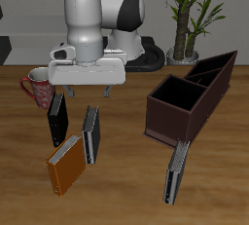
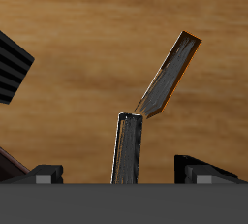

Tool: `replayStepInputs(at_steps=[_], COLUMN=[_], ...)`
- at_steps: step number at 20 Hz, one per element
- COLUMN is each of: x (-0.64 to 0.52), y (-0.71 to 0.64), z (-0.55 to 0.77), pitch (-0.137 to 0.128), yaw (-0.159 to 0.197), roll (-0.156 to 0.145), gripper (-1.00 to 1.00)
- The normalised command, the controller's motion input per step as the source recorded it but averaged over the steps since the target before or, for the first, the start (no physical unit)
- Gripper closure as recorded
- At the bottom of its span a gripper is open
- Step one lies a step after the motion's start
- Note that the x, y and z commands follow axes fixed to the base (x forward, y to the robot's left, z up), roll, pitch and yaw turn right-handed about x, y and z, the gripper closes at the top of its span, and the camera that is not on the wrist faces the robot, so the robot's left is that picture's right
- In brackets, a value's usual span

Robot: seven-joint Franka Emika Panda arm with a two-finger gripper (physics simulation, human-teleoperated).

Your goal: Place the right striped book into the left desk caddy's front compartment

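Note:
Two striped books stand on edge on the table. The right striped book (image 1: pixel 91 134) stands beside a black book and an orange book, and its far end shows in the wrist view (image 2: pixel 126 155). The other striped book (image 1: pixel 176 170) stands before the dark brown desk caddy (image 1: pixel 175 122). My gripper (image 1: pixel 87 91) is open and empty. It hovers above the table just behind the right striped book's far end. In the wrist view the gripper (image 2: pixel 121 175) has that end between its spread fingers.
A plain black book (image 1: pixel 58 119) and an orange book (image 1: pixel 66 166) stand beside the right striped book. A patterned mug (image 1: pixel 39 88) stands farther back. A potted plant (image 1: pixel 190 15) stands at the back. A brownish tilted book (image 2: pixel 170 73) stands in front of the striped one.

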Motion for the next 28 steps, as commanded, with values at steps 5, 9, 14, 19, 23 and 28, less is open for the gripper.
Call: replayStepInputs(at_steps=[5,9,14,19,23,28], x=[0.03,0.09,0.08,0.05,0.04,0.02], y=[-0.04,-0.13,0.01,0.05,0.07,0.03], z=[-0.08,-0.2,-0.24,-0.17,-0.18,-0.15], pitch=[-0.002,0.009,0.027,0.013,0.023,0.012], yaw=[-0.008,-0.026,-0.021,-0.025,-0.005,0.002], roll=[0.005,0.004,-0.005,0.007,-0.004,0.007], gripper=[-1.0,-1.0,-1.0,-1.0,-1.0,-1.0])
